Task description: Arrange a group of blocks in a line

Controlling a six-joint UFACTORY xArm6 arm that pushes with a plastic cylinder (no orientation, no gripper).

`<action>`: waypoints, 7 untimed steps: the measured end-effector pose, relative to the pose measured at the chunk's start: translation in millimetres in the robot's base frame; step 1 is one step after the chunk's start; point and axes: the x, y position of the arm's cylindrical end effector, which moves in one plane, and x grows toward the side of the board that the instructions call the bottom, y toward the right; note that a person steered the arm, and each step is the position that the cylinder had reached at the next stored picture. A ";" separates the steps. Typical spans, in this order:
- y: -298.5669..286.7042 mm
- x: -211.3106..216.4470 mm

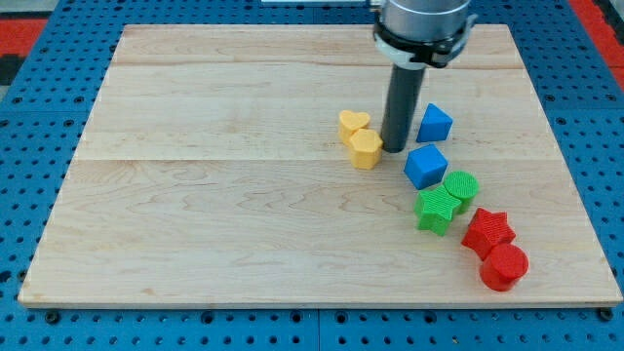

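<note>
My tip (396, 147) rests on the wooden board (214, 195), just right of the yellow hexagon block (366, 149) and left of the upper blue block (435, 123). A yellow heart block (353, 123) touches the hexagon from the upper left. A blue cube (425, 166) lies below and right of the tip. From it a curved row runs to the lower right: a green round block (460, 187), a green star block (437, 210), a red star block (487, 232) and a red round block (504, 267).
The board lies on a blue pegboard table (595, 117). The arm's grey wrist (423, 24) hangs over the board's top edge. The red round block sits near the board's bottom right corner.
</note>
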 end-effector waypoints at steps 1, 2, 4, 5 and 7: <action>-59.8 15.6; -76.2 63.9; 16.7 137.1; 57.0 132.9; 41.1 100.7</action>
